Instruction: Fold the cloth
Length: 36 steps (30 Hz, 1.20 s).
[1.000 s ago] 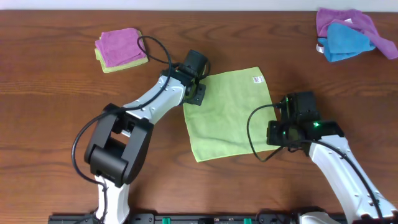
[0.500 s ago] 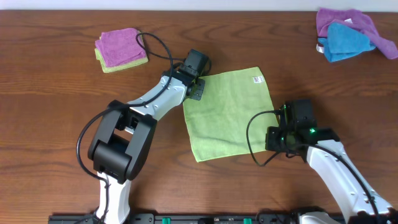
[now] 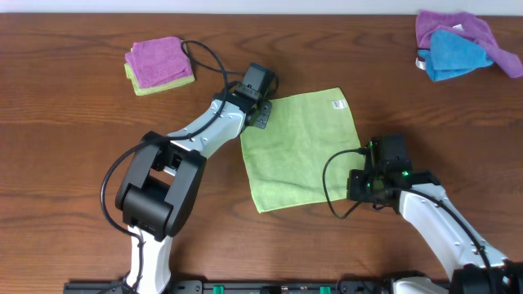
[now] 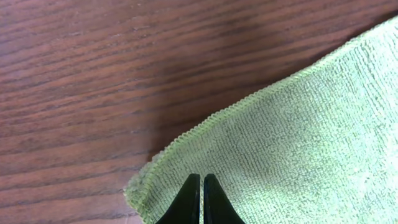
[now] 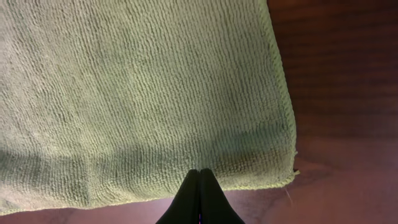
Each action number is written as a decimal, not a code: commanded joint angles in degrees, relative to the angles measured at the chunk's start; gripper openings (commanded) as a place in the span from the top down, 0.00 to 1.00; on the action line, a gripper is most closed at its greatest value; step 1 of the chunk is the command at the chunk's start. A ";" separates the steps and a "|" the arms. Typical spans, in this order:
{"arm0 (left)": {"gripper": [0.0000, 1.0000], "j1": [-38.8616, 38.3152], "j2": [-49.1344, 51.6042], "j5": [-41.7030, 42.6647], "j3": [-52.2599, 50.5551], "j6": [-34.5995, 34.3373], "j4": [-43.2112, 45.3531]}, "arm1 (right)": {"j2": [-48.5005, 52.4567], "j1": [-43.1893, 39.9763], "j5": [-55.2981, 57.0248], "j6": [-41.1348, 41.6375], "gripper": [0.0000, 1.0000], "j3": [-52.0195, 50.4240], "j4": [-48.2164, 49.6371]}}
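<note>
The lime green cloth (image 3: 301,151) lies flat and unfolded in the middle of the table, with its white tag (image 3: 336,104) near the far right corner. My left gripper (image 3: 261,117) is at the cloth's far left corner. In the left wrist view its shut fingertips (image 4: 201,178) sit over the cloth (image 4: 298,137) just inside that corner. My right gripper (image 3: 358,181) is at the cloth's near right edge. In the right wrist view its shut fingertips (image 5: 200,172) rest at the hem of the cloth (image 5: 137,93), left of the corner.
A folded purple cloth on a paler green one (image 3: 159,64) lies at the back left. A purple cloth (image 3: 458,26) and a bright blue cloth (image 3: 454,53) lie bunched at the back right. Brown wooden table (image 3: 73,139) all round.
My right arm has moved toward the table's front along the cloth's right side, closer to its near right corner. My left gripper has shifted slightly at the far left corner. The cloth stays flat.
</note>
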 commanded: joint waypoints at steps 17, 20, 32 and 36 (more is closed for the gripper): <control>0.94 1.22 5.92 0.68 1.07 0.72 0.87 | 5.46 0.11 5.31 1.11 0.98 -0.35 5.05; 0.94 1.51 5.92 0.70 1.07 0.74 0.83 | 8.41 0.11 5.29 1.16 0.99 -0.35 6.51; 0.94 4.22 5.92 0.90 1.09 3.34 2.69 | 12.44 3.30 -0.02 4.79 0.98 -0.35 3.13; 0.94 5.05 5.92 3.06 1.09 5.07 4.17 | 12.44 8.09 -1.42 7.21 0.98 -0.33 3.56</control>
